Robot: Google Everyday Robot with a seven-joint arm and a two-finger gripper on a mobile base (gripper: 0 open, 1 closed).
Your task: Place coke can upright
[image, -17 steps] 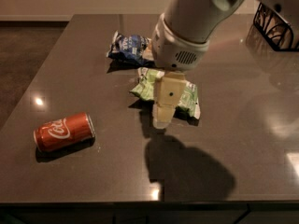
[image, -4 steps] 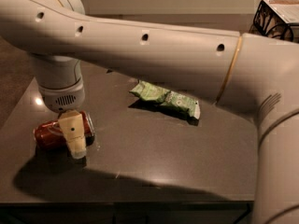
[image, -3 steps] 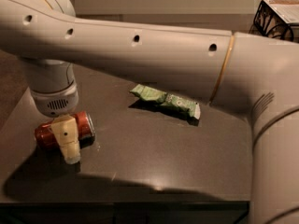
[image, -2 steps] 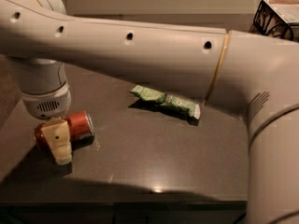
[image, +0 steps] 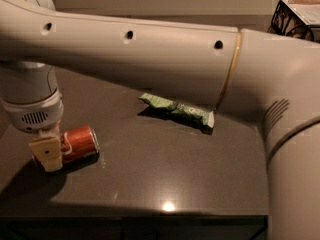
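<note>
The coke can [image: 79,143], red with white script, lies on its side near the front left of the dark table [image: 165,169]. My gripper [image: 46,154] hangs down from the wrist at the far left and sits at the can's left end, low over the table and covering that end of the can. My big white arm [image: 150,49] stretches across the whole upper part of the view.
A crinkled green chip bag [image: 176,108] lies mid-table, right of the can. A black wire basket [image: 296,18] stands at the back right. The arm hides the back of the table. The table's front edge runs close below the can.
My gripper has moved left along the can, from in front of its middle to its left end. The can has shifted slightly toward the front, and the green bag has stayed put.
</note>
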